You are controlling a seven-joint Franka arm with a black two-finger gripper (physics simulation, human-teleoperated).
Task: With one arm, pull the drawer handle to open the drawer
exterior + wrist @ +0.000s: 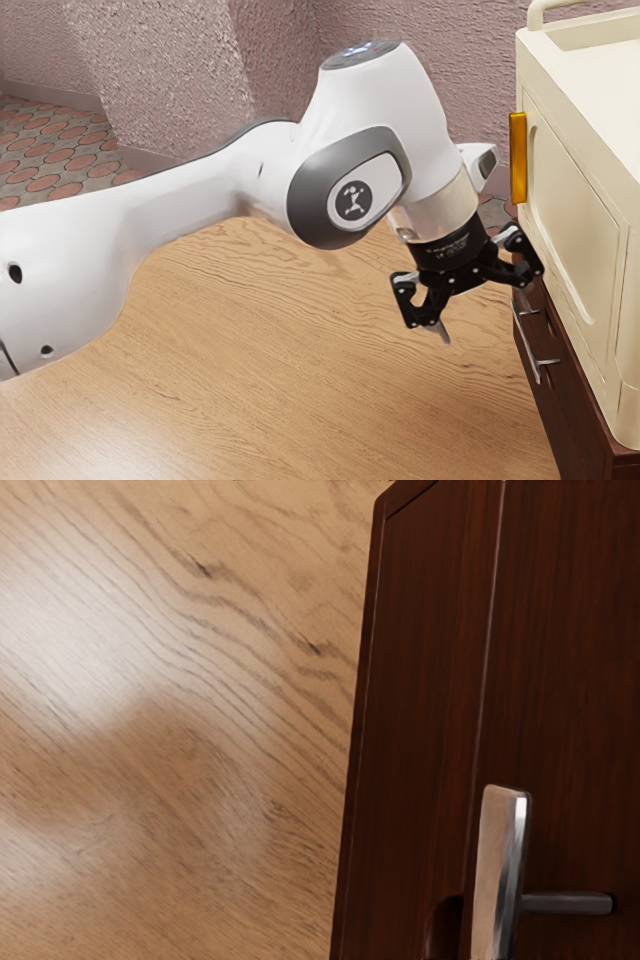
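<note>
The black gripper (pixel 484 312) has its jaws spread apart, and one of them is near the metal handle (pixel 499 880), a straight, flat-sided bar with a thin post which joins it to the dark red-brown wooden cabinet (pixel 572 425). This handle sits on the cabinet's front, near its upper edge, under the smooth cream unit (pixel 580 240), and beside them lies the pale wooden surface (pixel 300 370) with wavy grain.

Rough pinkish walls (pixel 180 70) meet a patterned floor (pixel 60 145); light gleams on the wooden table (pixel 250 350).
</note>
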